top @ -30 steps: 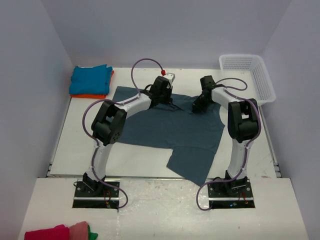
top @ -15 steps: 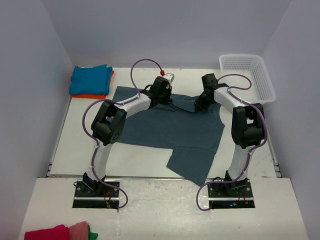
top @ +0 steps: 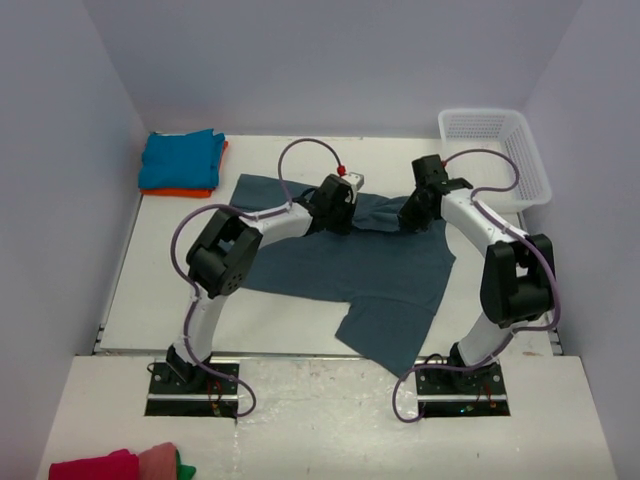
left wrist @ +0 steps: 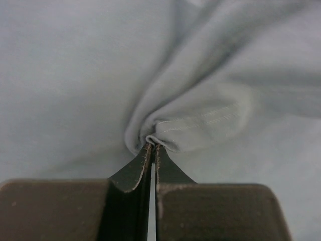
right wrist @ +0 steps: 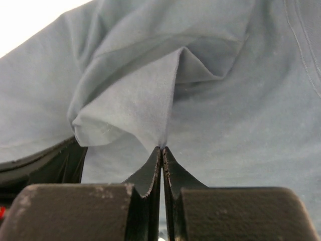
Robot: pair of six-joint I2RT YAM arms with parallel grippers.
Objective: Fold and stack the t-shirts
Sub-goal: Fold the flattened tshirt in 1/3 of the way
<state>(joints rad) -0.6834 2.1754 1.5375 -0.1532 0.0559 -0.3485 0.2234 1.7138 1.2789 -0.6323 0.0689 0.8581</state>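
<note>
A large slate-blue t-shirt (top: 350,265) lies spread over the middle of the table. My left gripper (left wrist: 152,145) is shut on a stitched hem fold of this shirt (left wrist: 200,120) near its far edge (top: 336,212). My right gripper (right wrist: 162,148) is shut on a pinched ridge of the same cloth (right wrist: 145,100), a short way to the right (top: 415,212). Between the two grippers the far edge is bunched up off the table. A folded turquoise t-shirt (top: 180,158) rests on a folded orange one (top: 185,191) at the far left corner.
A white mesh basket (top: 497,150) stands at the far right corner. Red, pink and green cloths (top: 120,465) lie on the shelf at the near left, in front of the arm bases. Walls close in the table on three sides.
The right gripper closed on the shirt's far edge. The left gripper then moved nearer, and the right gripper rose and moved to the right, lifting the cloth and bunching the cloth between them.
</note>
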